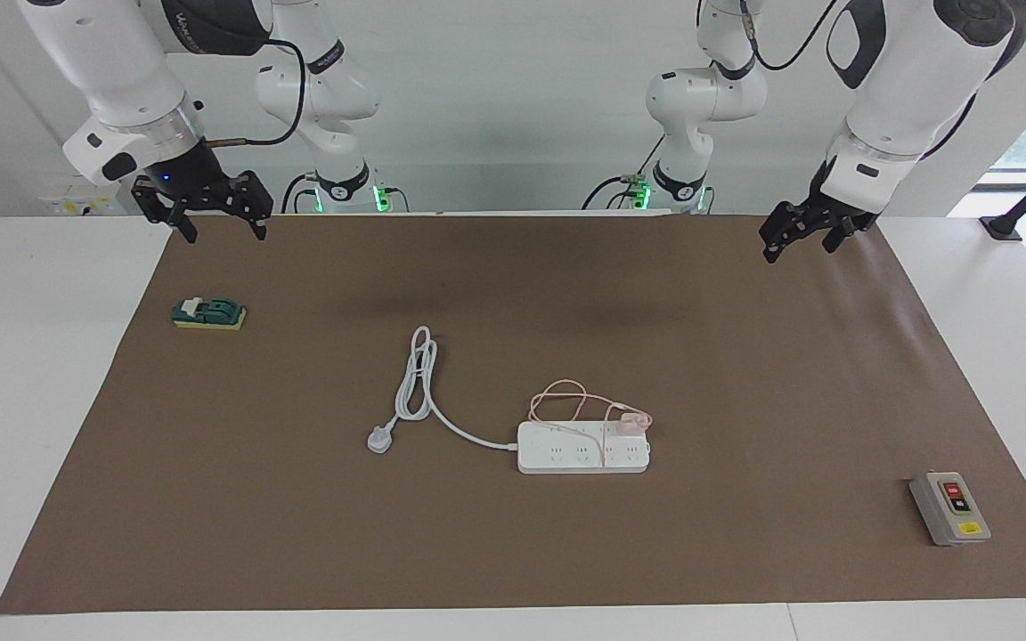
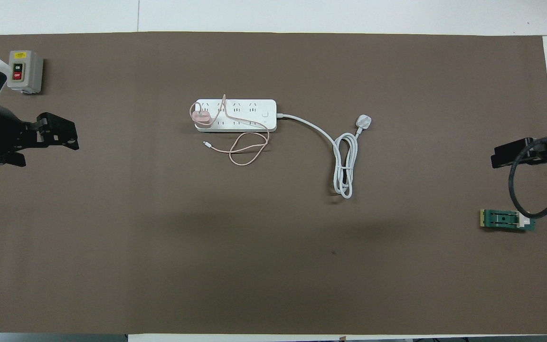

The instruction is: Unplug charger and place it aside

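Note:
The pale-pink charger (image 1: 631, 422) (image 2: 201, 116) is plugged into the white power strip (image 1: 566, 456) (image 2: 249, 114), at the strip's end toward the left arm. Its thin pink cable (image 1: 557, 396) (image 2: 245, 152) loops over the strip and onto the mat. My left gripper (image 1: 798, 250) (image 2: 60, 137) hangs open over the mat's left-arm end, well apart from the charger. My right gripper (image 1: 223, 236) (image 2: 504, 159) waits open over the mat's right-arm end, with nothing in it.
The strip's thick white cord (image 1: 415, 383) (image 2: 344, 166) lies coiled toward the right arm's end, ending in a plug (image 1: 378, 439). A grey switch box (image 1: 949, 507) (image 2: 24, 71) sits at the left arm's end. A green switch block (image 1: 208, 313) (image 2: 506, 220) lies below the right gripper.

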Robot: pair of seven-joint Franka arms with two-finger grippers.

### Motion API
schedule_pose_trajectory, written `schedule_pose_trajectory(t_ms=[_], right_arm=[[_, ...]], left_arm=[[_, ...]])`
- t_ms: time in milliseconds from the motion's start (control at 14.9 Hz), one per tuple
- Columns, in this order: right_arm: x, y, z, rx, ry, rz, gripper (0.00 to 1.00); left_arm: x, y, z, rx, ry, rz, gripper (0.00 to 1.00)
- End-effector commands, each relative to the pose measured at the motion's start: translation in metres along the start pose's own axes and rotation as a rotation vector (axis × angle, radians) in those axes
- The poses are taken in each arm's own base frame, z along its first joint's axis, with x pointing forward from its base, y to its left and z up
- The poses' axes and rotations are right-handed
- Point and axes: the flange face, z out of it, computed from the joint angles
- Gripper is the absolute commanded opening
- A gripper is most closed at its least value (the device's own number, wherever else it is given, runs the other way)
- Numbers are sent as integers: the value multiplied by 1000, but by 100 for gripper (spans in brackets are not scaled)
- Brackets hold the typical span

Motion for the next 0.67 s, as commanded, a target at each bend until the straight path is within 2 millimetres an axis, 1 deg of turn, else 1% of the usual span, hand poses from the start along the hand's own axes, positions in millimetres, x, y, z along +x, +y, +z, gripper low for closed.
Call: schedule_pose_trajectory(t_ms=[0, 134, 201, 268, 335, 402, 469, 536, 603], right_arm=[[-1, -6, -1, -17, 41, 71, 100], [1, -15, 2, -16, 36, 131, 100], [1, -21, 3, -17, 35, 169, 100], [1, -22, 4, -17, 34, 216, 100], [3, -25, 5, -16, 34, 265, 100], [3, -31, 7, -15, 33, 316, 100], [7, -42, 13, -18, 24, 367, 100], [8, -44, 15, -18, 23, 452, 100], [10, -51, 17, -17, 23, 524, 100]], left_arm=[[-10, 10, 2, -40, 12, -292, 100], [-4, 18, 11, -80, 5, -435, 100], [5, 27, 22, -87, -2, -547, 100], [8, 45, 35, -90, -10, -625, 100], [19, 61, 51, -87, -25, -712, 100], [33, 69, 66, -92, -36, -790, 100], [46, 74, 78, -90, -45, -852, 100], [58, 79, 90, -84, -55, -902, 100], [69, 82, 96, -85, -58, -952, 100]])
